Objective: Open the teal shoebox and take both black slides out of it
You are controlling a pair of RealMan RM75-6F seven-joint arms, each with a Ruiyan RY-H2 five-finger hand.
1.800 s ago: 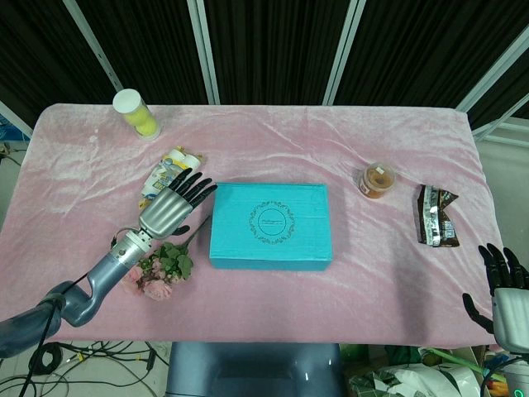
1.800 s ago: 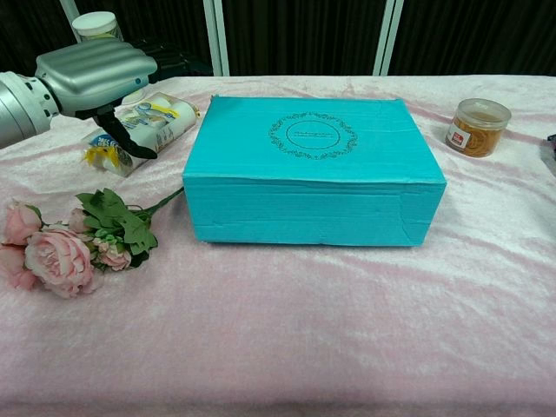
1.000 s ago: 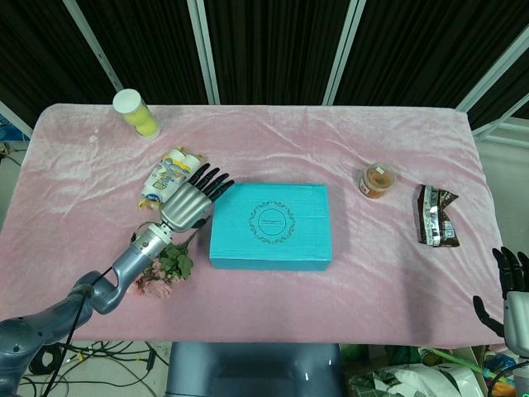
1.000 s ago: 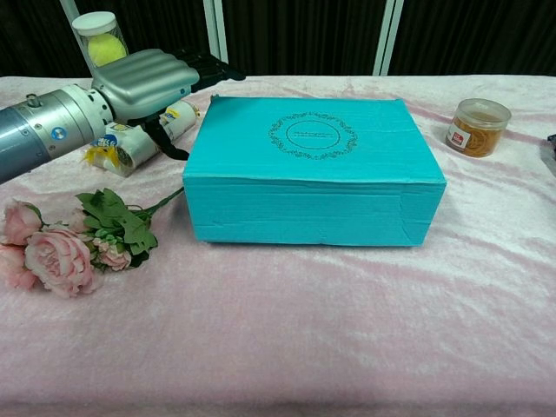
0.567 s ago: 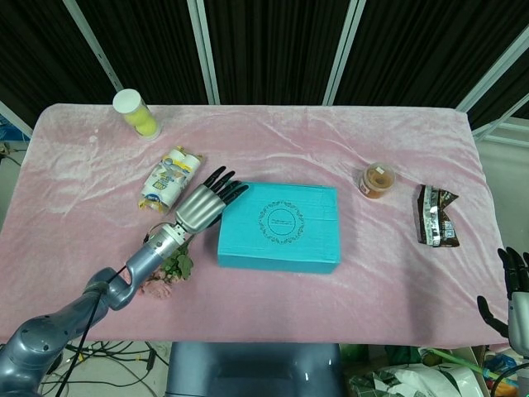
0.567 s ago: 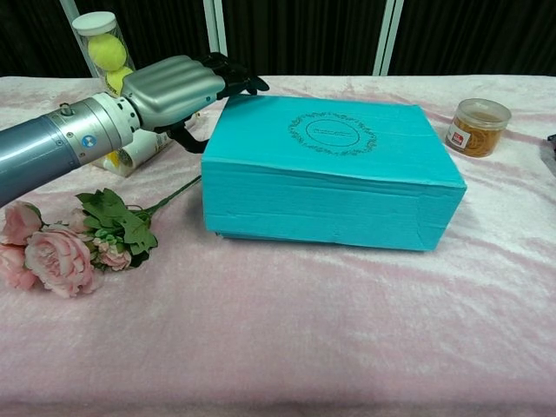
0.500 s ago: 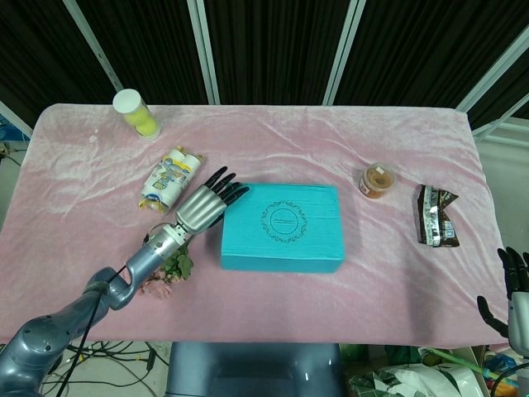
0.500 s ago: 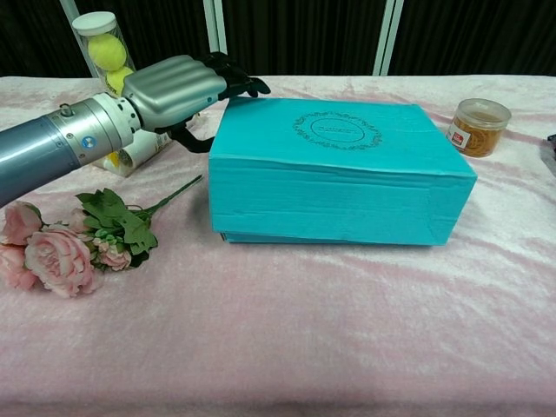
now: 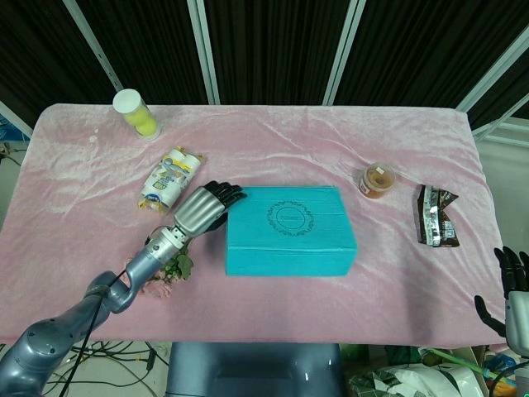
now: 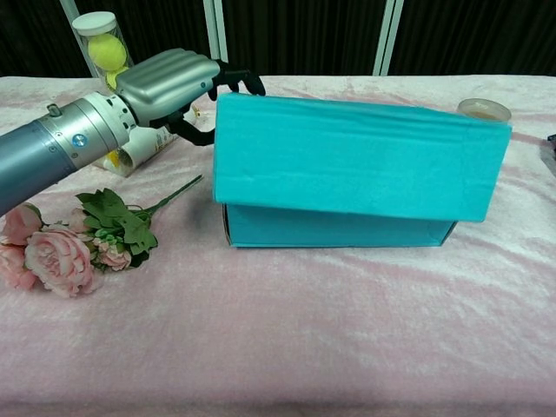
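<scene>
The teal shoebox (image 9: 289, 229) lies mid-table on the pink cloth. Its lid (image 10: 360, 156) is raised off the base (image 10: 339, 228) and tilts so its front face hangs toward the chest camera. My left hand (image 9: 202, 211) is at the lid's left end, fingers curled over the edge near the back corner (image 10: 165, 78), gripping it. The black slides are hidden inside the box. My right hand (image 9: 512, 296) hangs off the table's front right corner, fingers apart, holding nothing.
A tennis-ball tube (image 9: 136, 113) stands back left, with a pack of white rolls in front of it. Pink roses (image 10: 61, 243) lie by my left forearm. An orange-filled jar (image 9: 378, 179) and a dark snack bag (image 9: 436, 215) sit right of the box.
My left hand moved from beside the box to its left end and curled on the lid. The box slid a little right, and the lid has lifted and tilted.
</scene>
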